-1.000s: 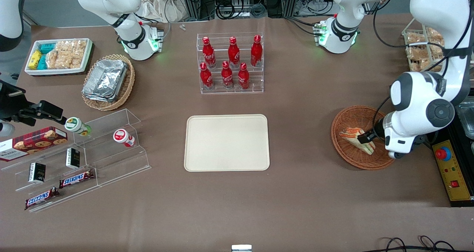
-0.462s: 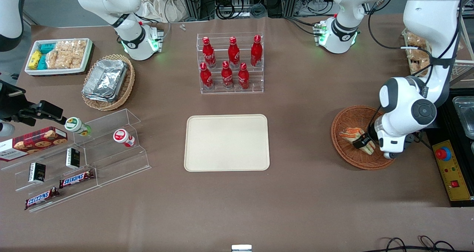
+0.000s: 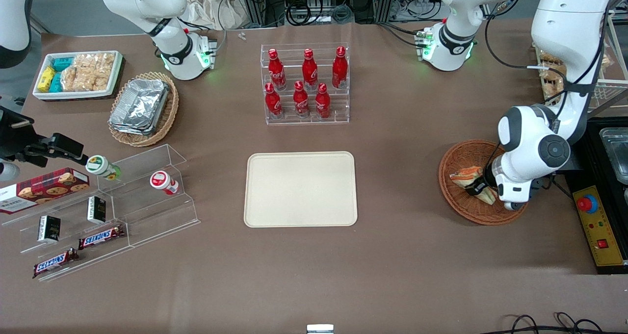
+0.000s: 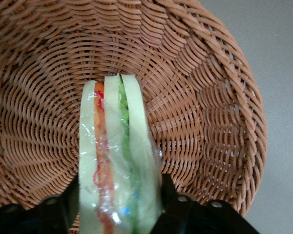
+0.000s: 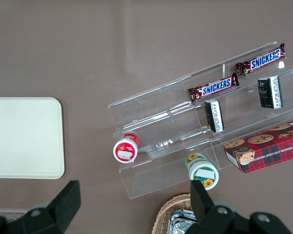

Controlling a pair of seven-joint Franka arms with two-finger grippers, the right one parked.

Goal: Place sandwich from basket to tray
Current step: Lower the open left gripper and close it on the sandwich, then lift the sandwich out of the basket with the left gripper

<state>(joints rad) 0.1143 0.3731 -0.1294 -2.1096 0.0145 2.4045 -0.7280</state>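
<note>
The tray (image 3: 300,189) lies flat and bare, well apart from the fingers, toward the parked arm's end of the table. The basket (image 3: 461,204) sits under and around the fingers, its woven wall curving up on every side of them in the left wrist view (image 4: 219,97). Inside it the sandwich (image 4: 117,161) stands on edge, its bread and its orange, red and green layers running straight out from between the fingers, with its wrap crinkled near them. The gripper (image 3: 477,190) is low in the basket, and its fingers (image 4: 168,195) close in on the two bread faces, one on each side, but they are not yet clenched on the sandwich.

By the look of it, the grasp is still being made and the lift is the step after it. The next move calls for raising the wedge straight up clear of the basket rim, without squeezing the soft bread harder, then carrying it across to the tray.
</note>
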